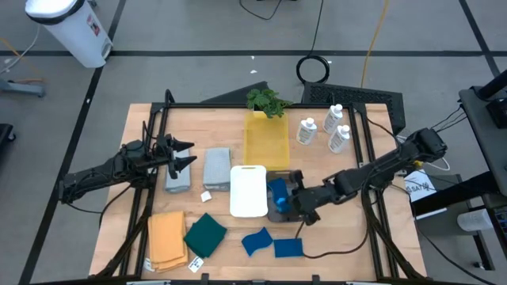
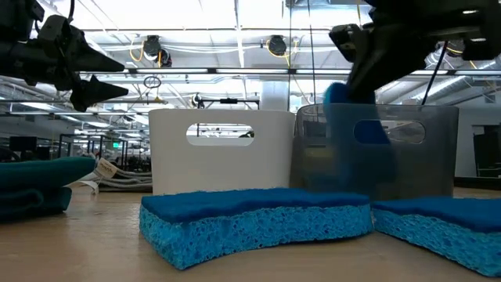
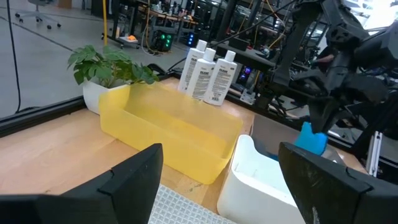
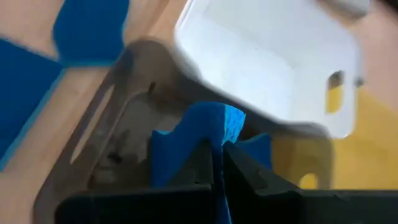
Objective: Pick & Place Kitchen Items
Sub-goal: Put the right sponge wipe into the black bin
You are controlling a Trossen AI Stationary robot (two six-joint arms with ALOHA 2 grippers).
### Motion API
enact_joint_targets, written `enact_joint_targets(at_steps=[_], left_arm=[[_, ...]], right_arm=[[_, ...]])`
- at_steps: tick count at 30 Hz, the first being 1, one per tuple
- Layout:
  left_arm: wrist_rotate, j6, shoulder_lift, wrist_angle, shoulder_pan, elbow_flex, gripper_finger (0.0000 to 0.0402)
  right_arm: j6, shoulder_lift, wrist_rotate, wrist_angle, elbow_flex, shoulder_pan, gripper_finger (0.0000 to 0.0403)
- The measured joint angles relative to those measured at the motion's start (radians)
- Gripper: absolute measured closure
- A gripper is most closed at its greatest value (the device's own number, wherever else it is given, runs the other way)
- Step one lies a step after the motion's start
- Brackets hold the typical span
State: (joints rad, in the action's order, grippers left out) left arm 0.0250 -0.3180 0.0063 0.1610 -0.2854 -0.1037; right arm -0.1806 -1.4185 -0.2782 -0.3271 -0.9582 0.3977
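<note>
My right gripper (image 1: 287, 199) is shut on a bright-blue sponge (image 4: 214, 121) over the grey see-through bin (image 1: 295, 176). More blue (image 4: 165, 155) shows below it inside the bin. Two more blue sponges (image 1: 256, 240) (image 1: 288, 248) lie flat on the table near its front edge. My left gripper (image 1: 184, 154) is open and empty at the table's left, above a folded grey cloth (image 1: 178, 179). A second grey cloth (image 1: 216, 168) lies next to it. Orange-tan (image 1: 166, 237) and dark green (image 1: 206, 235) cloths lie at the front left. Three white bottles (image 1: 333, 127) stand at the back right. My right gripper pinches the sponge's lower part (image 4: 211, 140) between its two fingers, and the sponge's free end (image 4: 231, 119) stands up past the fingertips, bent. The fingers slant down from the table's right. The sponge is lifted, at the bin's rim height (image 2: 338, 98).
A white bin (image 1: 248, 190) stands left of the grey one, and a yellow bin (image 1: 265, 141) behind both. A leafy plant (image 1: 267, 101) stands at the back. The table's black frame rails (image 1: 372, 214) run along its left and right sides.
</note>
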Motion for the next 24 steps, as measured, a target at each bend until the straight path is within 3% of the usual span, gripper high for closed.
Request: enact_joint_targets(at_steps=[24], left_arm=[[0.0,0.0,0.0,0.0,0.0,0.0,0.0078]], right_arm=[[0.003,-0.06,0.059,0.012,0.002,-0.139,0.0403]])
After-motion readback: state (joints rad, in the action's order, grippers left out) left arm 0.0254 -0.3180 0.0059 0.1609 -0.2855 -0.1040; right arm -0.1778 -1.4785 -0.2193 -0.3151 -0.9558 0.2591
